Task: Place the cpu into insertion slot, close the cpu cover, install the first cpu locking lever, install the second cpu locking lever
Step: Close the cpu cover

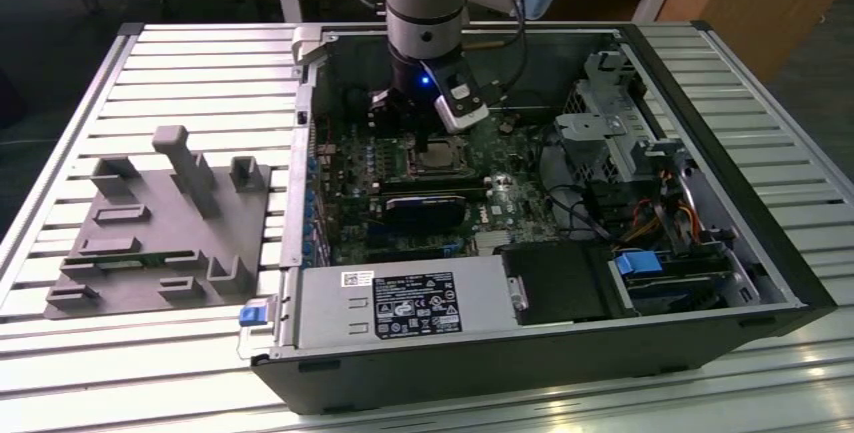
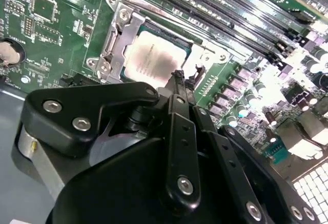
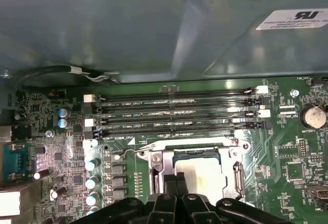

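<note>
Already the cpu lies flat in the insertion slot, silver face up toward the open side of the case, framed by the cpu cover; being square, it has no long axis (I judge it light, stiff, fragile underneath, best taken by its edges). Just beside it the gripper hangs with fingers pressed together, grasping nothing.

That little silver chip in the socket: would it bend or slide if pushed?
The cpu looks like a flat, metal-topped square, so probably stiff. Small and thin, it is likely light. Lying flat with the cpu cover framing it, it should hardly slide or tip.
</note>
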Controlling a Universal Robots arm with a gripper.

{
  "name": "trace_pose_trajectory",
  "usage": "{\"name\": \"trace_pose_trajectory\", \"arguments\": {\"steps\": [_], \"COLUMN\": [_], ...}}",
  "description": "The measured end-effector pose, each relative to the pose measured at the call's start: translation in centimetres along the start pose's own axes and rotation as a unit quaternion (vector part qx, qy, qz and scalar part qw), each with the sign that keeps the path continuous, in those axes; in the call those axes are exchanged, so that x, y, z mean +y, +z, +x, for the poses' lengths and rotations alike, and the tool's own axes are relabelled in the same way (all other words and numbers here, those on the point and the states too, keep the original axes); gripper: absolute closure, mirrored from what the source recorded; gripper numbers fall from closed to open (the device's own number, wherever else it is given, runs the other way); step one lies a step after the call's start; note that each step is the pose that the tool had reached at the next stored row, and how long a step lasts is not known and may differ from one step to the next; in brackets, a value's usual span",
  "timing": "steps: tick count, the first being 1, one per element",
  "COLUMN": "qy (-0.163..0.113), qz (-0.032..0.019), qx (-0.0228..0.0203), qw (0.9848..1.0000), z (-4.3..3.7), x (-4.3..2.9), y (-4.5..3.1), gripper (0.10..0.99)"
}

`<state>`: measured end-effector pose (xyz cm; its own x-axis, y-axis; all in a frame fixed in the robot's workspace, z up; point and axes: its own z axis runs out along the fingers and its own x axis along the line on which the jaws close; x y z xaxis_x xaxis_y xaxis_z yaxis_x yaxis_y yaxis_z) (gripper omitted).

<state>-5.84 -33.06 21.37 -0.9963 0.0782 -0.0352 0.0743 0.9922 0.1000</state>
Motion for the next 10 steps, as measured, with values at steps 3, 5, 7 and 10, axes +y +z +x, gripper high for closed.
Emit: {"name": "trace_pose_trajectory", "arguments": {"steps": [3,5,7,10], "qy": [0.000,0.000,0.000,0.000], "qz": [0.0001,0.0002,0.0004,0.0006], "qx": [0.0014,0.0029,0.0044,0.0050], "qw": [1.0000,1.0000,1.0000,1.0000], "z": [-1.02,-1.76,-2.29,-2.36], "x": [0.04,0.09,0.12,0.14], "y": [0.04,0.07,0.09,-0.09], "gripper": [0.984,0.984,0.984,0.984]}}
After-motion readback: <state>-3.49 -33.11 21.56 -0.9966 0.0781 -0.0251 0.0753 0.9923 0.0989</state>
